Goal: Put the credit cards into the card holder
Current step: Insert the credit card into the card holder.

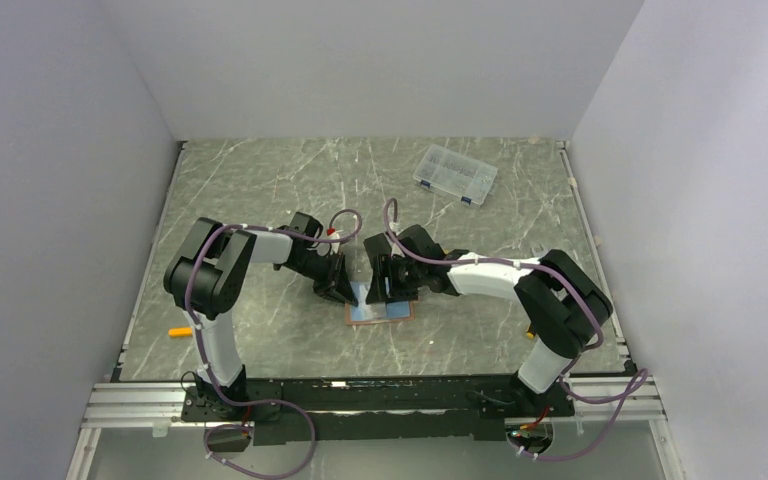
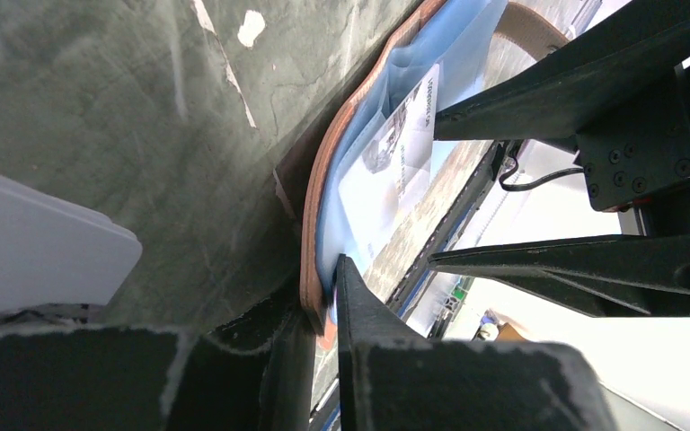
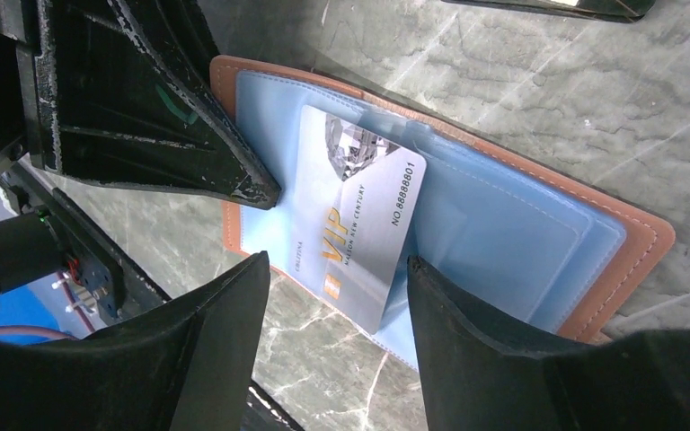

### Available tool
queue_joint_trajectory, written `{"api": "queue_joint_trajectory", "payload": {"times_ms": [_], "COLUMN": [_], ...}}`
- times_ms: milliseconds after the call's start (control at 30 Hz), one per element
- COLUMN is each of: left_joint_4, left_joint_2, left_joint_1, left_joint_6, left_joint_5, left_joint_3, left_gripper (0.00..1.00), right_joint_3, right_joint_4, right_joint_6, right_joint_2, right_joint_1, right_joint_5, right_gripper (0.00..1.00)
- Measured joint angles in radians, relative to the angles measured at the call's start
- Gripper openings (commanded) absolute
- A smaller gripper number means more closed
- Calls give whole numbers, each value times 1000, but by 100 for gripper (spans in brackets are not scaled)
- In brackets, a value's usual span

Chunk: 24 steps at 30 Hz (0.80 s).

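Observation:
The tan leather card holder (image 1: 380,312) lies open on the table between both arms, its blue inner pockets facing up (image 3: 503,233). A silver-grey credit card (image 3: 368,215) with gold "VIP" print sits slanted, its far end tucked in a pocket and its near end inside the holder's edge. It also shows in the left wrist view (image 2: 386,171). My left gripper (image 2: 323,287) is shut on the card holder's (image 2: 319,180) leather edge and blue lining. My right gripper (image 3: 334,269) is open just above the card's near end, holding nothing.
A clear plastic compartment box (image 1: 454,174) sits at the back right of the marbled table (image 1: 260,180). A small orange object (image 1: 179,331) lies near the left arm's base. A dark flat object (image 3: 548,7) lies beyond the holder. White walls enclose three sides.

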Motion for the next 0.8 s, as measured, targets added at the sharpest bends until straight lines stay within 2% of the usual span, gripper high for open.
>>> {"api": "queue_joint_trajectory", "payload": {"times_ms": [500, 800], "left_joint_4": [4, 13], "left_joint_2": [0, 0], "left_joint_1": [1, 2], "left_joint_6": [-3, -23], "left_joint_5": [9, 21], "left_joint_3": [0, 0], "left_gripper": [29, 31], "right_joint_3": [60, 95], "right_joint_4": [-69, -112], "right_joint_6": [-43, -79], "right_joint_2": [19, 34], "right_joint_1": [69, 115], "right_joint_5": [72, 106], "right_gripper": [59, 59]}}
